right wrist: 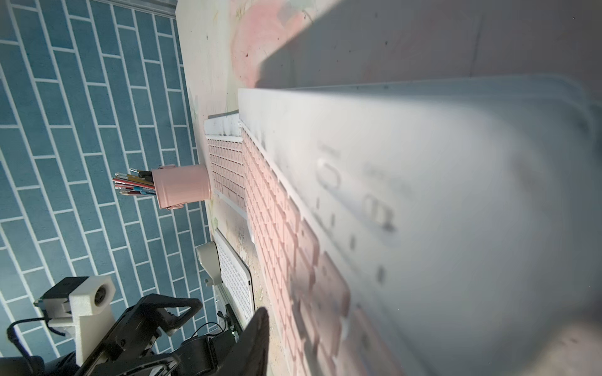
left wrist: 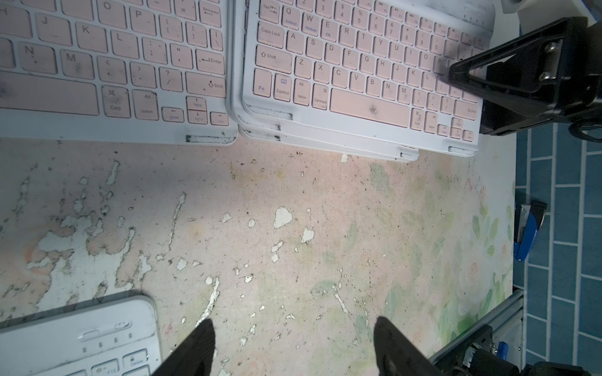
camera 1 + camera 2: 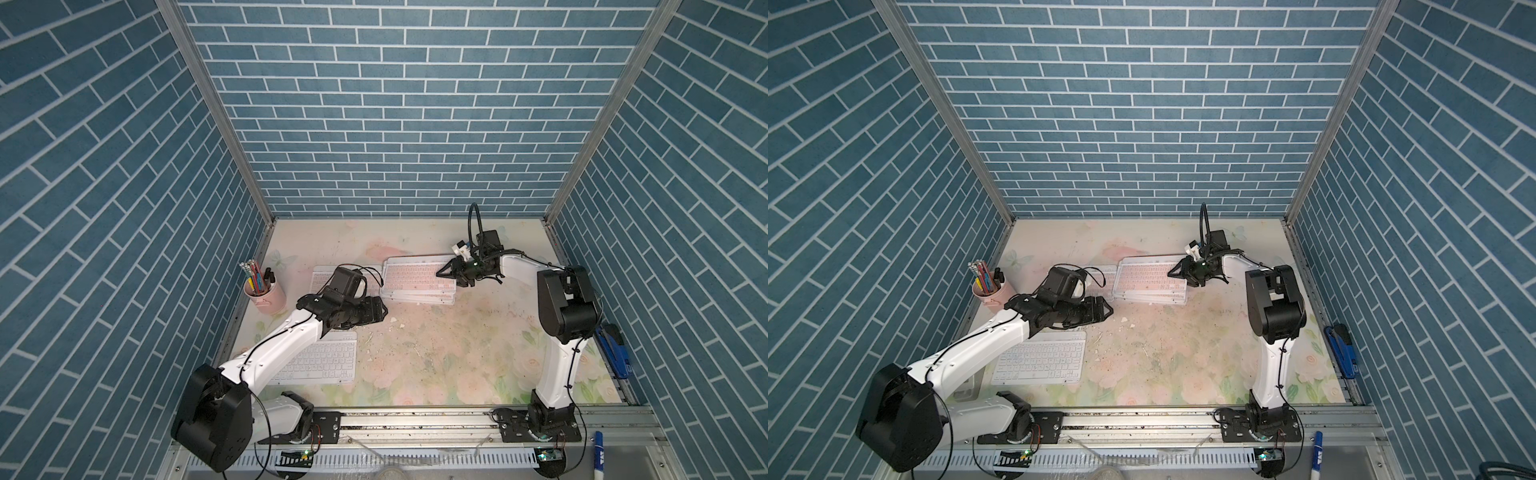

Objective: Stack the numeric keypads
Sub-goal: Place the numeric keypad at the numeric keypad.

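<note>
Well, I can't tell if my right gripper (image 3: 441, 272) clamps the top pink-keyed white-framed flat keypad (image 3: 409, 278); retreating could drag it off the skewed stack (image 3: 415, 300). Left gripper (image 3: 380, 309) gapes empty.

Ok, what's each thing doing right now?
Keypad stack, piled unevenly, pink one on top.
Lone pink keypad, flat beside the stack, unstacked.
White keypad, flat on the table, unstacked.
Left gripper, open, empty.
Right gripper, at the stack's end, grip unclear.
Pencil cup, upright, full of pencils.
Stapler, lying by the table's edge.
</note>
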